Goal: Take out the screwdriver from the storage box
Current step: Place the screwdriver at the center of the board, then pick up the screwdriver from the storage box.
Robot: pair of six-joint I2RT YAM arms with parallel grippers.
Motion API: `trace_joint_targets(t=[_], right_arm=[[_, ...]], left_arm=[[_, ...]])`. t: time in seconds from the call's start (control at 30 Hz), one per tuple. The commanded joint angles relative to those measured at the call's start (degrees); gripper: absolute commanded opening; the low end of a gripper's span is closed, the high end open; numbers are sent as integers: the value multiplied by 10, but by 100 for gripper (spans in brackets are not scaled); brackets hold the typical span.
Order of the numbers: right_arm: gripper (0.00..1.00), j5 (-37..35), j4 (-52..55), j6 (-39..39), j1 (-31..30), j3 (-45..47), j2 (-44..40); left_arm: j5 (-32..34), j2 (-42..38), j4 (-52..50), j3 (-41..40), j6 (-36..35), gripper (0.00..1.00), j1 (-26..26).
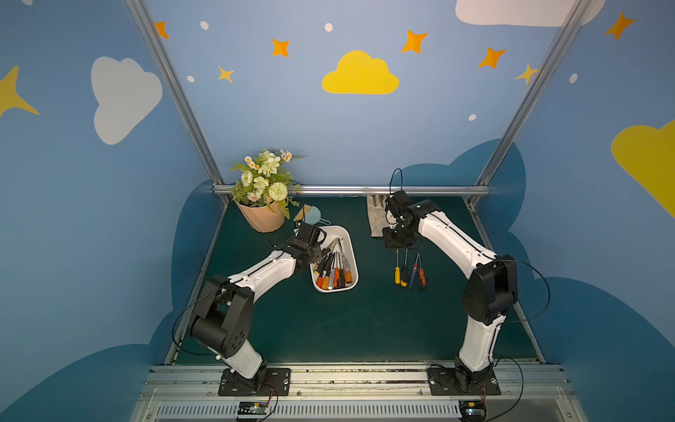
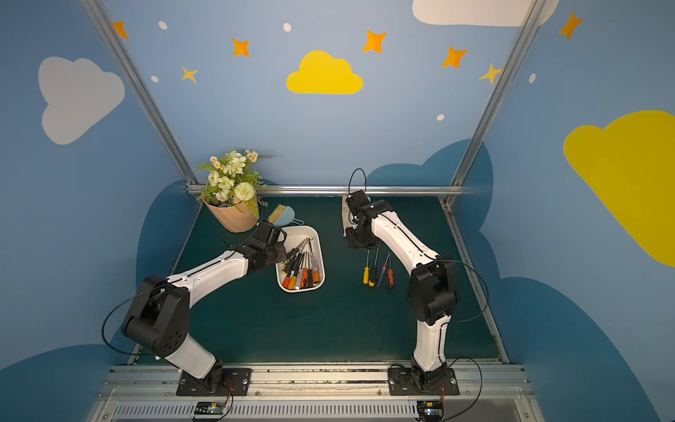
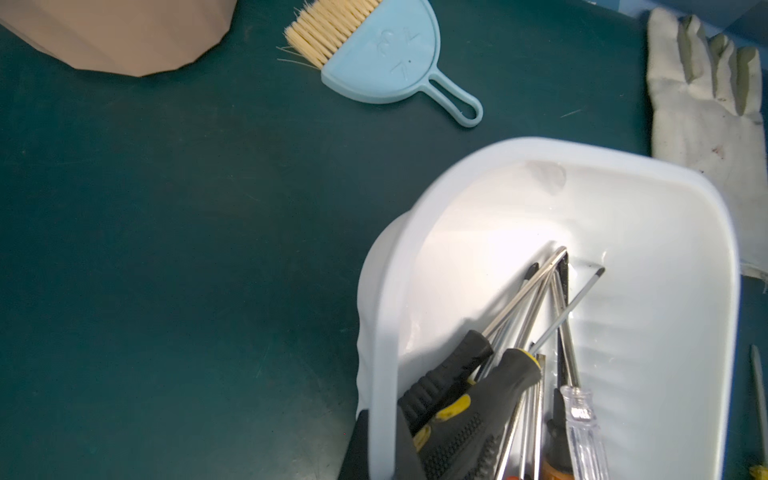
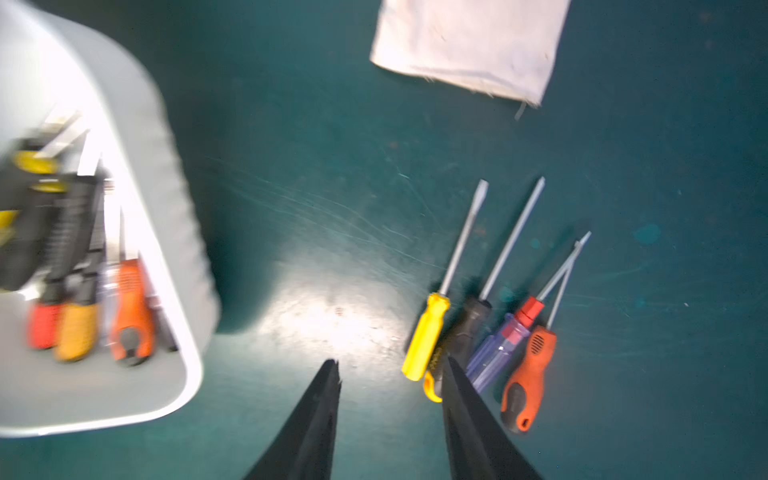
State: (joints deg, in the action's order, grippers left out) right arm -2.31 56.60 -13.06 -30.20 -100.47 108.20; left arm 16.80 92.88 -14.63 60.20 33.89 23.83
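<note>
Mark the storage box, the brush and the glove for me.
storage box (image 1: 338, 232): in a top view, bare white inside at its far end.
brush (image 3: 386, 54): left wrist view, blue plastic body.
glove (image 3: 702, 124): left wrist view, palm.

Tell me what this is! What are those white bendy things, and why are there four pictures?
Those are two robot arms, a left arm and a right arm, fixed at the front of a green table. Two pictures look down from above, side by side like two eyes. The other two come from small cameras on the arms' wrists, so they see things close up. On the table are a white storage box with screwdrivers inside, four more screwdrivers lying beside it, a glove, a flower pot and a little blue brush. The left arm's jaws pinch the box's wall. The right arm's jaws stand open and empty near those four.
</note>
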Motion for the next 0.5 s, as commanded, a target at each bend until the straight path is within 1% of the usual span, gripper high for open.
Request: trace_joint_targets(t=[0.0,0.1,0.23,0.37,0.47], right_arm=[[43,65,-36,-11,-19,12,-12],[42,121,-81,-38,-36,28,-18],[42,214,-170,-117,-47,62,-10],[42,270,-242,-208,-57,73,20],[42,292,-279,-263,-72,57,54]], left_arm=[[-22,-27,68,2,7,2,-2],[-28,-31,86,-8,4,2,-2],[-35,-40,106,-19,3,2,-2],[-34,-44,109,-22,3,2,-2],[-37,-42,109,-21,5,2,-2]])
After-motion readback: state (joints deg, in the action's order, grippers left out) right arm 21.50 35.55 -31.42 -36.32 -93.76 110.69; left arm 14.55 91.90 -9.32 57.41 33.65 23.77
